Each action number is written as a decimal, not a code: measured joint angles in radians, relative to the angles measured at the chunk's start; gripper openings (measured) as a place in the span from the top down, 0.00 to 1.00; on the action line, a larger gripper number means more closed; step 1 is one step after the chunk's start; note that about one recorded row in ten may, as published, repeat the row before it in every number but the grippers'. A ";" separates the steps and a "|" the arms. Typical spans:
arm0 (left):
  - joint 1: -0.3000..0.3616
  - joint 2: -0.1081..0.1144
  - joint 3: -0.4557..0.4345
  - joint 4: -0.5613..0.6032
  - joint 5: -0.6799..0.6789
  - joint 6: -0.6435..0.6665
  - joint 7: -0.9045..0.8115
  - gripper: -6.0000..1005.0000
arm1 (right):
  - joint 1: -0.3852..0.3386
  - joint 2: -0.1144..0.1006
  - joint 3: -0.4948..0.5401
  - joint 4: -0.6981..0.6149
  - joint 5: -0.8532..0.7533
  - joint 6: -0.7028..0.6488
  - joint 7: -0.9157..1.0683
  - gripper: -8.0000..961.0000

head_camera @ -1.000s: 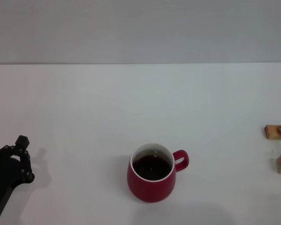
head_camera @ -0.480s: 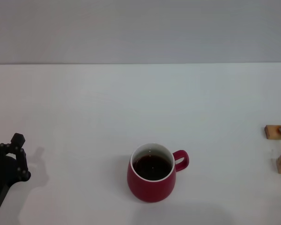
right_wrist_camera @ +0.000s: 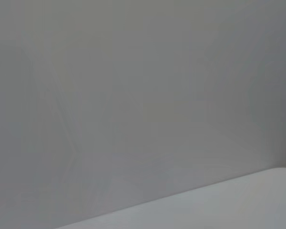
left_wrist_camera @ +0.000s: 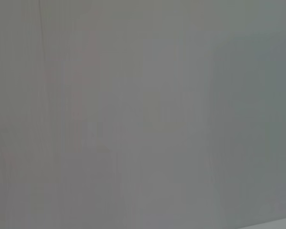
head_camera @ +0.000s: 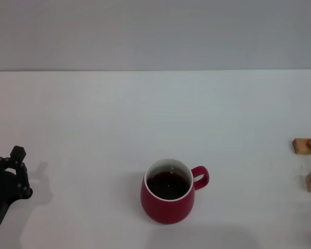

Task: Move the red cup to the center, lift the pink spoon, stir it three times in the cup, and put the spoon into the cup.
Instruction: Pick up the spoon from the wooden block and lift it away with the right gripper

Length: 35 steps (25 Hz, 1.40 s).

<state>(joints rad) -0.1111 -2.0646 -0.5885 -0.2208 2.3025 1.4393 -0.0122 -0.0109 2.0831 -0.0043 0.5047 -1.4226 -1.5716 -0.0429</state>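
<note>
Red cup [head_camera: 167,198] upright near table [head_camera: 145,114] centre, dark liquid inside, cup-moving step seemingly done; pink spoon unseen, so lifting, stirring, dropping in all remaining (left gripper [head_camera: 13,171] at left edge, finger spread impossible to tell; right gripper out of view).

left tool [head_camera: 8,176] cut off at edge, wooden blocks [head_camera: 307,146] partly cropped
</note>
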 joint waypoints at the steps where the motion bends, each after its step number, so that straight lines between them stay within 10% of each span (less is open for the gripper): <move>1: -0.002 0.000 -0.001 0.000 0.000 0.000 0.000 1.00 | 0.004 0.000 0.000 0.000 0.001 0.005 0.000 0.30; 35: -0.022 -0.001 0.000 0.000 0.000 -0.010 -0.003 1.00 | 0.074 0.000 0.004 -0.041 0.005 0.159 0.051 0.31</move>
<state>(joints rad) -0.1332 -2.0652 -0.5890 -0.2209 2.3025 1.4289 -0.0155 0.0630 2.0832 0.0000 0.4636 -1.4173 -1.4125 0.0077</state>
